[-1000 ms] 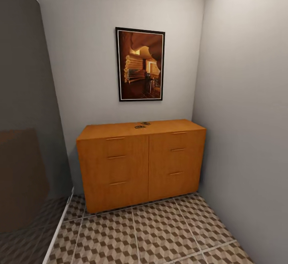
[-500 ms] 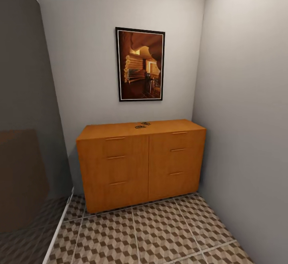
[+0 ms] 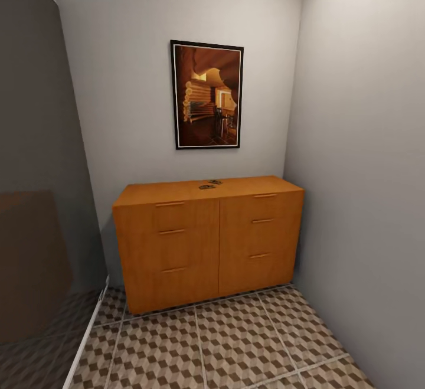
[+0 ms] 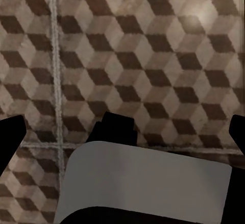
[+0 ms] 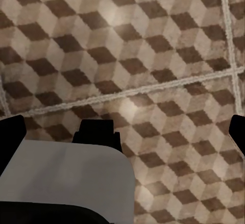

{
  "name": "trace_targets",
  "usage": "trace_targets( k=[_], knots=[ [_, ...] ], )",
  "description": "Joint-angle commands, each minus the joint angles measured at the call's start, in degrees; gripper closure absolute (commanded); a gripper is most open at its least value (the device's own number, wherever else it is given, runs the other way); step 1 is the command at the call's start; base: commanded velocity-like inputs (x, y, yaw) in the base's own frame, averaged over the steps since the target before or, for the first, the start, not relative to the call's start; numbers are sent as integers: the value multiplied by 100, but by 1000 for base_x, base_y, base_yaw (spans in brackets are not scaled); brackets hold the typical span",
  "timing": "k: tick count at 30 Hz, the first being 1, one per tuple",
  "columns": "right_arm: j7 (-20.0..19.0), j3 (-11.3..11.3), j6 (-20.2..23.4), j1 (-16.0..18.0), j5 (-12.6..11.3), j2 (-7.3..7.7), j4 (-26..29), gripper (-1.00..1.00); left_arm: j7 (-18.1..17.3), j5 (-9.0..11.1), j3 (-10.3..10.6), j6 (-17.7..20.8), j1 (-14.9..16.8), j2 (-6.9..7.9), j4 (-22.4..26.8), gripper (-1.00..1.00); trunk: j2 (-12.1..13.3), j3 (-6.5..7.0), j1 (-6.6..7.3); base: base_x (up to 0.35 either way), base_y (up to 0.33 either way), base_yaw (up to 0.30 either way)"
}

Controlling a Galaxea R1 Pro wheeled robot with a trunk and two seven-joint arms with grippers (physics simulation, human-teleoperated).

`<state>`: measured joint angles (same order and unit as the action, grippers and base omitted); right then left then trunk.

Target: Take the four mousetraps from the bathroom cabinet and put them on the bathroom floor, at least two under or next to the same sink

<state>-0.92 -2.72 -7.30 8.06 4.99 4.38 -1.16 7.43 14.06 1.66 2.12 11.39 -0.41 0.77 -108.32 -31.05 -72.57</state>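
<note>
Looking ahead from the head view, we face the cabinet [image 3: 208, 241], a wide low orange-brown unit standing against the far wall in the corner where that wall meets the right one. Its front carries two columns of drawer fronts, each with a slim bar handle. On its top surface, near the middle and toward the far edge, lie small dark flat things that we take for the mousetraps [image 3: 211, 185]; they are too small for us to count or to tell how they lie. Above the cabinet a framed picture [image 3: 207, 95] hangs on the far wall. The bathroom floor [image 3: 236, 342], tiled in a brown, beige and white cube pattern with pale grout lines, spreads from the cabinet's foot toward us. At the left a grey panel [image 3: 35, 159] closes off the scene.

The wrist views give us what the head view lacks: the floor up close, its grout lines crossing. In each, black finger parts sit at both side edges, so we read the left jaws [image 4: 122, 132] and the right jaws [image 5: 122, 132] as standing apart, with nothing between them.
</note>
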Motion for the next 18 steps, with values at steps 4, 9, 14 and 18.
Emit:
trace_targets(
  k=[4,9,14,18],
  knots=[
    [-30,-34,162,8,77,19,199,-100,17,-3,69,70,9,-84,422,-100,-3,-6,1,0,0,0],
    [-64,-38,1251,4,70,33,1422,-100,34,-206,173,276,12,-124,1650,-100,-3,-6,1,0,0,0],
    [-90,-79,2503,3,14,42,3139,-100,32,-579,215,950,13,-135,2873,-100,-3,-6,1,0,0,0],
    [-90,-96,3329,3,13,41,4410,-100,25,-821,232,1704,13,-144,4002,-100,-3,-6,1,0,0,0]
  ],
)
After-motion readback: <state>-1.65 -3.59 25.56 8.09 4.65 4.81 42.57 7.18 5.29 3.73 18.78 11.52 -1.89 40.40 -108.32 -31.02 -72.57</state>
